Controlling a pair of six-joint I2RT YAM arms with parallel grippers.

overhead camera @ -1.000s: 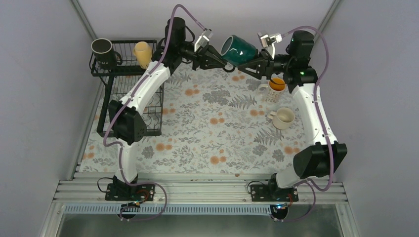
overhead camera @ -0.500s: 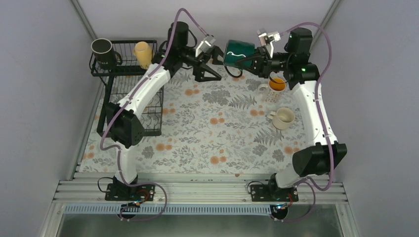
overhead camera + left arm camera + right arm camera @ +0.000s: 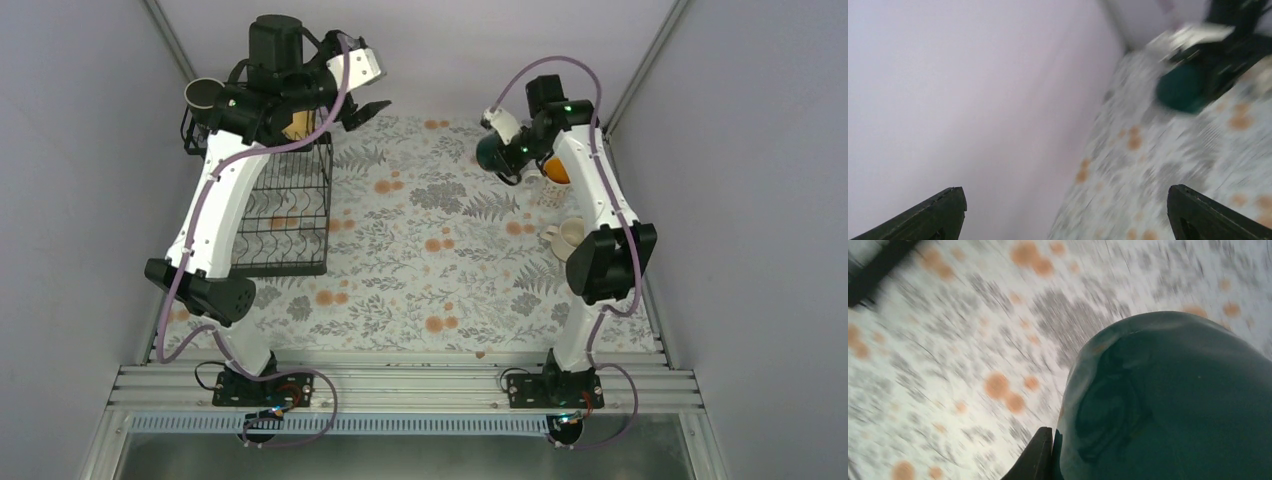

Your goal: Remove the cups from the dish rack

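Note:
My right gripper (image 3: 515,150) is shut on the dark green mug (image 3: 493,152), holding it at the back right above the floral cloth. In the right wrist view the mug (image 3: 1173,400) fills the right half, with one finger (image 3: 1040,455) pressed against its rim. Raised beside the dish rack's (image 3: 280,200) upper shelf, my left gripper (image 3: 358,115) is open and empty, its fingers (image 3: 943,210) wide apart. The black mug (image 3: 205,95) stands on the upper shelf. The pale yellow tumbler (image 3: 293,125) is mostly hidden behind the left arm. The left wrist view shows the green mug (image 3: 1183,87) in the distance.
The cup with the orange inside (image 3: 556,170) and the cream mug (image 3: 568,235) stand on the cloth at the right, both partly covered by the right arm. Grey walls close in the back and both sides.
My left gripper opened, let go of the green mug and swung back left and up to the rack. The right gripper closed on the mug and carried it right and lower.

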